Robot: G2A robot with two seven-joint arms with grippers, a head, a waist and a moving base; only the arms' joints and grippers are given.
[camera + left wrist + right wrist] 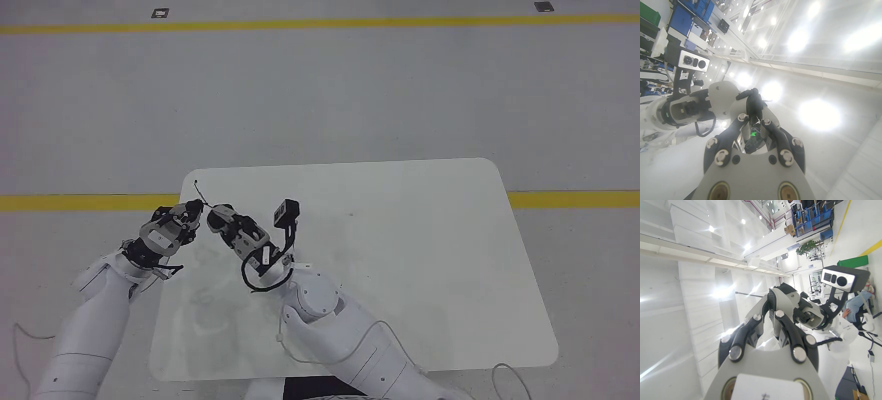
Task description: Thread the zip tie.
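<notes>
A thin black zip tie [199, 191] is held above the far left part of the white table [420, 260]. My left gripper [190, 212] and my right gripper [213, 215] meet tip to tip there, both shut on the zip tie. Its free tail sticks up and away from the two tips. In the left wrist view my own fingers close at the left gripper [754, 98], with a strand of the zip tie [767, 100] beside them and the right gripper [723, 94] just behind. In the right wrist view the zip tie [746, 294] juts out from the shut right gripper [768, 297].
The right arm's wrist camera [287, 212] stands out on a black bracket beside the grippers, and a black cable loop [258, 281] hangs below it. The table's edges lie close to the left arm at the near left.
</notes>
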